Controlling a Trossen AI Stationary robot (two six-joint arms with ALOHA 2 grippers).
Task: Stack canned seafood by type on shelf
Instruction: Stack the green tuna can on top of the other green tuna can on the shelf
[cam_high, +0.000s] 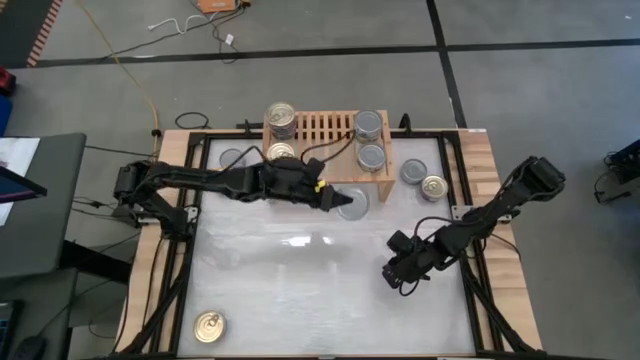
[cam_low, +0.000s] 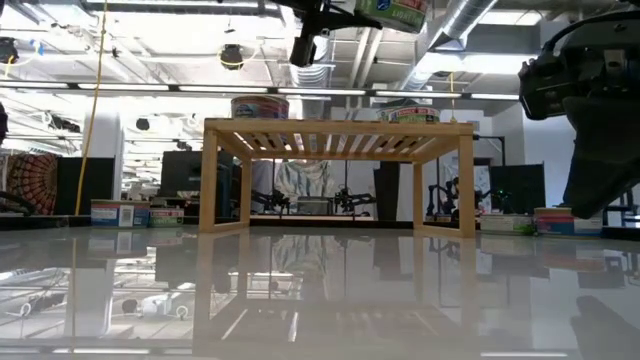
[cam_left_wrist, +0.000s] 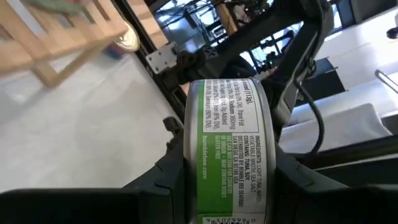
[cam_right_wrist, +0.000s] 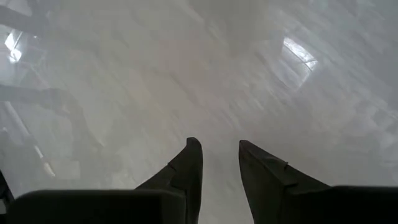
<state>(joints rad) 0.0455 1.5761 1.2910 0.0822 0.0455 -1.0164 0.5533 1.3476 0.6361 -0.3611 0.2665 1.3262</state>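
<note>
Left gripper (cam_left_wrist: 227, 186) grips a green-labelled can (cam_left_wrist: 227, 155) on edge, shelf (cam_left_wrist: 56, 37) beyond over white table (cam_left_wrist: 81, 130).

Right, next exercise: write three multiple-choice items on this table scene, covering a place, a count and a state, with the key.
1. Where is the gold-topped can farthest from the shelf?
A on the slats
B near a table corner on the left arm's side
C under the shelf
2. How many cans lie on the table on the shelf's right-arm side?
A two
B four
C none
3. The left gripper is:
A open, empty
B shut on a green-labelled can
C resting on the table
Key: B, it lies alone there; A, one silver top, one gold; B, the wrist view shows the grip.
</note>
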